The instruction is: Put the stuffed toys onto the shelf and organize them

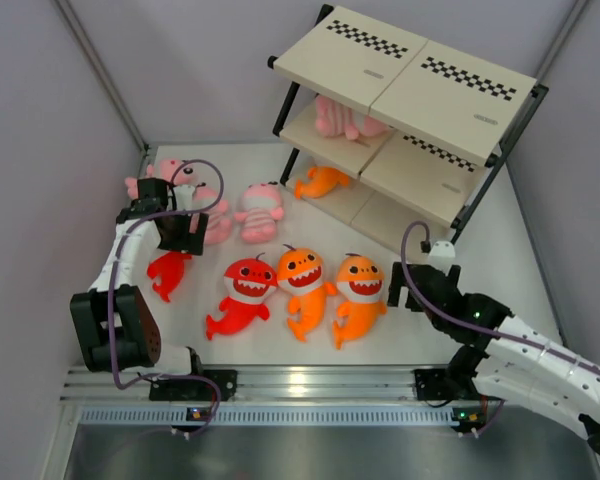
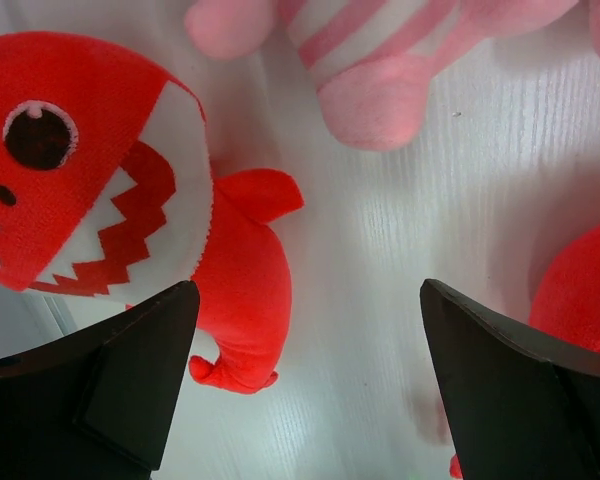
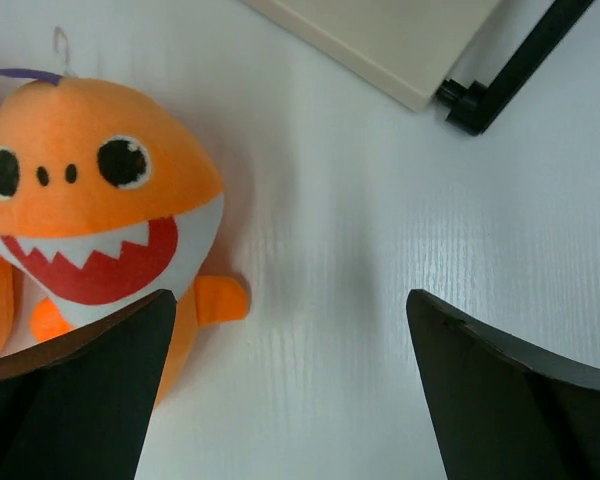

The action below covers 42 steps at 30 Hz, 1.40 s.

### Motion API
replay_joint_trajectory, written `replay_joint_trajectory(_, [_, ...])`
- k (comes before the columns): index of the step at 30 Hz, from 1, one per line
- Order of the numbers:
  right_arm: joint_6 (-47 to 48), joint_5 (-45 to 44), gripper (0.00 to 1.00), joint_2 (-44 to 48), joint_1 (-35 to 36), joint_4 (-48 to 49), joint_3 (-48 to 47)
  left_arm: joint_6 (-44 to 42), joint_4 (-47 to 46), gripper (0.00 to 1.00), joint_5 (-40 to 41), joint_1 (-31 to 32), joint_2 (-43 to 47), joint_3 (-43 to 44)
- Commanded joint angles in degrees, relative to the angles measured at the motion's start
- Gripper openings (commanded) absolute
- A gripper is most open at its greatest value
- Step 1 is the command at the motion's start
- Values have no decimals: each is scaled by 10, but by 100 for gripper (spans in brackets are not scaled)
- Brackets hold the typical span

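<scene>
Left tool (image 2: 305, 320) hangs splayed open just above the red shark (image 2: 90, 170), which looks soft, light and squashy, so pinch its plump body, not the floppy fin, I'd say.

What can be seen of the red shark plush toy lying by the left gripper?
The red shark plush toy is soft, fuzzy fabric: a big head with a black-and-white eye, black nostril dots, a white mouth with a red zigzag, a small fin and a curled tail. It lies face up on the white table, clear of the pink striped plush, below the open left gripper, not gripped.
</scene>
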State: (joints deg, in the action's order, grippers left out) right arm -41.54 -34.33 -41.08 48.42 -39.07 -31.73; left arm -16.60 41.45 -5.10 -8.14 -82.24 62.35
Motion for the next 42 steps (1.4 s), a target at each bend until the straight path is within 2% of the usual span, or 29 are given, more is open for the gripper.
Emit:
replay_joint_trajectory(1, [86,51,100,25,-7,38,-37,-2,-24,98,-18,1,17,6])
replay_joint_trajectory(7, [193,138,99,31,-7,80,-82,-14,-24,98,-49,5,25,5])
replay_joint_trajectory(11, [253,206,99,15,-6,100,-116,-17,-23,98,-33,14,21,6])
replay_joint_trajectory(14, [325,262,95,-34,-5,112,-183,-17,-23,98,-20,18,16,10])
replay_joint_trajectory(17, [366,275,93,-96,-1,113,-267,-16,-23,98,-18,21,15,13])
replay_joint_trajectory(22, [443,211,89,-213,4,150,-393,-16,-24,98,-12,25,15,13])
replay_joint_trajectory(27, [507,145,83,-380,6,189,-564,-16,-24,98,-10,24,14,11])
replay_joint_trajectory(31, [580,26,73,-508,5,220,-683,-17,-23,98,-1,26,15,10])
replay_joint_trajectory(35, [636,-42,64,-643,-11,246,-816,-17,-23,98,-6,26,13,8])
replay_joint_trajectory(39, [663,-86,57,-719,-39,258,-889,-20,-24,98,-3,26,8,8])
replay_joint_trajectory(42, [669,-59,57,-748,-53,258,-904,-22,-24,98,-4,26,5,5])
